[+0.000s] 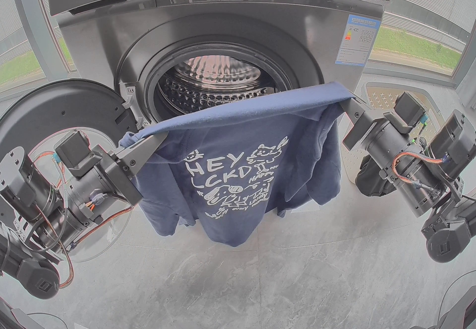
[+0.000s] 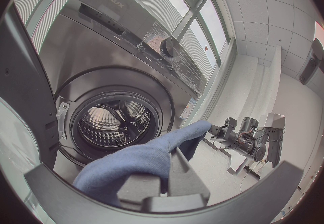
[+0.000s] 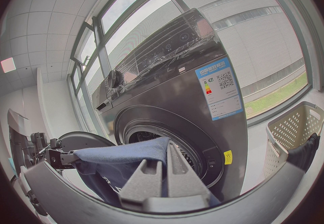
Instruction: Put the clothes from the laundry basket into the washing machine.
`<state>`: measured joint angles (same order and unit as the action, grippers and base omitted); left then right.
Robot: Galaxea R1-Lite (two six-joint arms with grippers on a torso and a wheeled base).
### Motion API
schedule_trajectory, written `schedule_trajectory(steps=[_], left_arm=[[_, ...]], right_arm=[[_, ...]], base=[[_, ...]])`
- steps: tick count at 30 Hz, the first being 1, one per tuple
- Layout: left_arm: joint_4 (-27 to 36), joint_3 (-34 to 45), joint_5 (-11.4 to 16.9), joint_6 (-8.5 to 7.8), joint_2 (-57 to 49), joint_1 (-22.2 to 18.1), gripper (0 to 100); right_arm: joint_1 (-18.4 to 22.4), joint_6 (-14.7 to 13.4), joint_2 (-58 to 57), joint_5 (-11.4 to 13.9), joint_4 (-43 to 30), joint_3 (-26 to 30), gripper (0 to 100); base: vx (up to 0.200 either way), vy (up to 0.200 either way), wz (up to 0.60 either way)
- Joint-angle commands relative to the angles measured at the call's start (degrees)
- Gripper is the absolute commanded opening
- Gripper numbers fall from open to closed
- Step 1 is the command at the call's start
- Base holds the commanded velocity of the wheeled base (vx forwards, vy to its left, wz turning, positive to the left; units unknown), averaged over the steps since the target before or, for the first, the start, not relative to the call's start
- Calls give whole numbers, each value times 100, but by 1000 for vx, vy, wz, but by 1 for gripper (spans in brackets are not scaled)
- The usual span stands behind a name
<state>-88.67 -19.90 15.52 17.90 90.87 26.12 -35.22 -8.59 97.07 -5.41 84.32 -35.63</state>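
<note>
The navy T-shirt [image 1: 307, 146] hangs stretched between the two arms, just in front of the washing machine [image 1: 99, 42] and its open drum [image 1: 218, 77]; the left gripper [image 1: 159, 137] has its jaws clamped on one upper corner, the right gripper [image 1: 348, 103] has its jaws clamped on the other, slightly higher; the printed front faces outward and the hem dangles above the grey floor [image 1: 297, 275]; the round door [image 1: 54, 107] stands open on the robot's left; the laundry basket [image 3: 290, 126] stands right of the machine, a dark garment [image 3: 305, 153] at its rim.
</note>
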Motion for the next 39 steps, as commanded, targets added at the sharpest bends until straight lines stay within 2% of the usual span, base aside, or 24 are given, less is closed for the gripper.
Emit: schedule_trajectory(steps=[1,8,11,14,19,24,27,33,39], left_arm=[[-1,47,-5,3,71,-11,0],[-10,38,-14,-23,-17,-11,0],[-1,56,-14,-85,-60,-20,0],[-1,100,-5,-67,71,-46,0],[-1,258,21,-76,45,-116,0],[-18,276,-5,-128,-96,15,0],[-18,153,-5,-190,-52,314,0],[-10,-234,232,-216,19,323,0],[-10,-322,241,-243,89,349,0]], right_arm=[[24,-11,-39,-12,14,39,0],[-20,-11,-224,-12,-39,48,0],[-20,-11,-250,-12,-39,65,0],[-29,-19,-250,-12,-47,83,0],[-108,-11,-250,-4,-56,408,0],[-126,-11,-312,-12,-91,443,0],[-90,33,-488,-4,-197,566,0],[-82,68,-558,58,-197,584,0],[-117,68,-523,75,-197,610,0]], base=[[0,0,0],[0,0,0],[0,0,0],[0,0,0],[0,0,0],[0,0,0],[0,0,0],[0,0,0],[0,0,0]])
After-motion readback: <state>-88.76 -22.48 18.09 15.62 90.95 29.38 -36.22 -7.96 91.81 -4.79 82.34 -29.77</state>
